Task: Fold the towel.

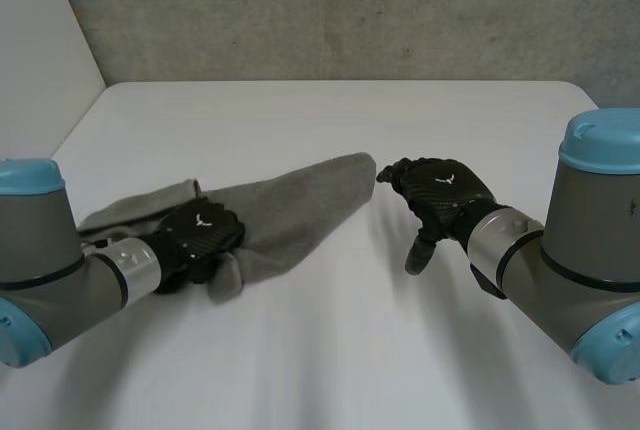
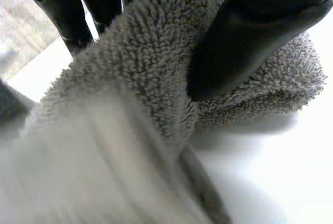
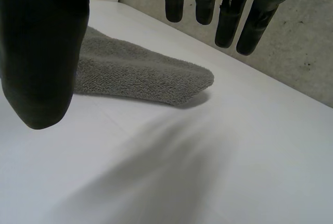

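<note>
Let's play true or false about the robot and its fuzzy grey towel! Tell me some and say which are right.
1. The fluffy grey towel lies on the white table. True.
2. The right hand is clutching the towel. False: it is open and holds nothing, near the towel's tip.
3. The left hand grips the towel. True.
4. The towel is folded into a neat square. False: it lies as a long, bunched, tapering strip.

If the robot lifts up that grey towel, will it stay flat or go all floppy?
Probably floppy: the towel bunches and folds where the left robot hand pinches it. Its loopy, fuzzy surface likely grips well, so it shouldn't slip. It looks thin, so it is probably light.
</note>
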Controlling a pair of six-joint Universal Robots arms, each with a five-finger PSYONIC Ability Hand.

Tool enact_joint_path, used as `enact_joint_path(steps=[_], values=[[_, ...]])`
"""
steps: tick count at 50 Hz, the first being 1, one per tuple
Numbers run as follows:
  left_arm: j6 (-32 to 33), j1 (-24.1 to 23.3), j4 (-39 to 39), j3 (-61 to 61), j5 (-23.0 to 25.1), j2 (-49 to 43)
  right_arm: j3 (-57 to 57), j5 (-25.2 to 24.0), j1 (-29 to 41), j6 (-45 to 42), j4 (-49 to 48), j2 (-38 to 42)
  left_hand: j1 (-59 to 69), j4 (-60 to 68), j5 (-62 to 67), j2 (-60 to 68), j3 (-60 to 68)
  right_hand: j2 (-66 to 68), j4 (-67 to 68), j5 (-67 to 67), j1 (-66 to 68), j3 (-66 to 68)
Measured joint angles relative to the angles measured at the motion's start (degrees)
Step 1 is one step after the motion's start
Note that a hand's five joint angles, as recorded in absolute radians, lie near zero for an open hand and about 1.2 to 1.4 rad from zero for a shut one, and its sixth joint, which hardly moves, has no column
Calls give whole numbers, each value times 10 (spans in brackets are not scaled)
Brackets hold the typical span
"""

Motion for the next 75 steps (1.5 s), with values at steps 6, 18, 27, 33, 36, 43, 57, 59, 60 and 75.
enact_joint_path(steps=[6, 18, 27, 33, 36, 43, 57, 59, 60, 75], values=[[-46, -41, 2, 10, -13, 45, -1, 0, -4, 0, 0, 1, 10, 2, 1, 0, 4, 0, 0, 0, 0, 0], [-296, -149, 17, 141, -105, 95, -8, 3, -7, 2, 1, -6, 11, 5, 1, 2, 10, 0, 0, 0, 0, 0], [-418, -240, 29, 219, -175, 39, -11, 6, -19, 4, 0, -12, 11, 5, 1, 2, 14, 0, 0, 0, 0, 0], [-423, -278, 40, 255, -233, -19, -13, 16, -32, 5, 0, -17, 11, 5, 1, 2, 18, 0, 0, 0, 0, 0], [-418, -287, 46, 279, -275, -49, -14, 27, -39, 5, 0, -19, 11, 8, 1, 2, 18, 0, 0, 0, 0, 0], [-414, -288, 47, 290, -309, -76, -15, 45, -46, 6, 0, -25, -229, -263, -246, -258, -238, 0, 0, 0, 0, 0], [-412, -268, 20, 145, -306, 26, -11, 45, -43, 55, 9, -64, -553, -599, -601, -582, -565, 0, 0, 0, 0, 0], [-413, -260, 20, 123, -306, 48, -10, 43, -43, 82, 13, -68, -553, -599, -601, -582, -565, 0, 0, 0, 0, 0], [-413, -255, 20, 111, -306, 59, -10, 42, -42, 99, 16, -69, -553, -599, -601, -582, -565, 0, 0, 0, 0, 0], [-415, -160, 24, 19, -309, 117, 4, 37, -33, 291, 20, -12, -553, -599, -601, -582, -565, 0, 0, 0, 0, 0]])
